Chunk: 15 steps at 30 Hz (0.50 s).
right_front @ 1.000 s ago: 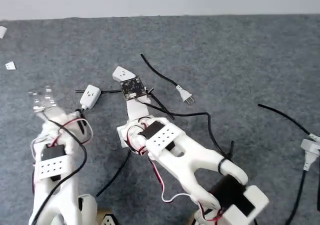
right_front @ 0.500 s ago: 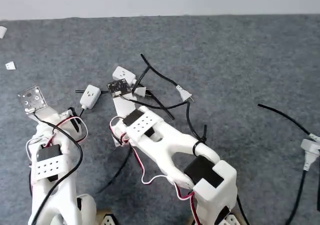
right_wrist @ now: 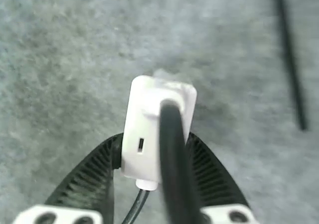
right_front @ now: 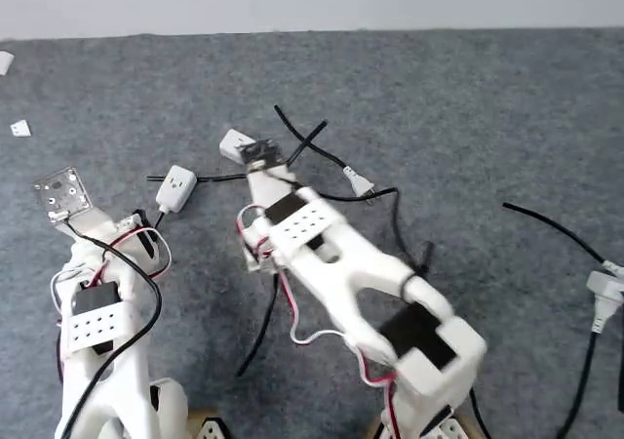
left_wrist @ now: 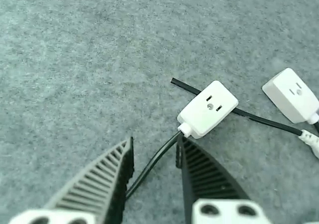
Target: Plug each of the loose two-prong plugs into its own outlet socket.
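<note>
Right wrist view first: the right gripper (right_wrist: 155, 147) is closed down to the width of a white outlet socket (right_wrist: 149, 109) and has it clamped by its flanks, with the black cord (right_wrist: 172, 174) running back between the jaws. A second ago, in the high view, this gripper sat just short of that socket. It has since turned a little and closed onto it, so the socket is now pinned at the gripper's tip and, I judge, steadied to take a plug. Off to one side of that gripper, near but apart, a loose two-prong plug (right_front: 359, 183) lies on the desk (right_front: 468, 98), unplugged. The arm's move has left its black lead where it was.

The left gripper (left_wrist: 154, 144) stands about half open and grips nothing. Its jaws straddle a black cable (left_wrist: 149, 167) without clearly touching it. That cable leads ahead to a second socket (left_wrist: 208, 109), face up on the desk just past the fingertips. The left arm has shifted slightly and settled. No plug is seated yet.
</note>
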Available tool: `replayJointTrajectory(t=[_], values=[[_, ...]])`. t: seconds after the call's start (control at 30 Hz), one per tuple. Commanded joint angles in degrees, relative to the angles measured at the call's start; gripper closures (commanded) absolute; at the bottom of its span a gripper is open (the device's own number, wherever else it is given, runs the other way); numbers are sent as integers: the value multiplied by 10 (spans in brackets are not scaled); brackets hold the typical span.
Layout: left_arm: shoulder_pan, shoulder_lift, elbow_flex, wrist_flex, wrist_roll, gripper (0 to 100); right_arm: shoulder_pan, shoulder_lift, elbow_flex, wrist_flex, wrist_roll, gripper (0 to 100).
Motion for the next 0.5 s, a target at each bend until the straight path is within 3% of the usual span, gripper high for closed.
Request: replayJointTrajectory(t=[0.0, 0.17, 0.47], values=[[-3, -9, -33, -15, 5, 865, 53, -102, 14, 29, 60, 990], [4, -7, -19, -49, 4, 865, 165, -208, 25, 118, 142, 990], [30, -6, -8, -47, 2, 865, 492, -253, 25, 145, 268, 990]])
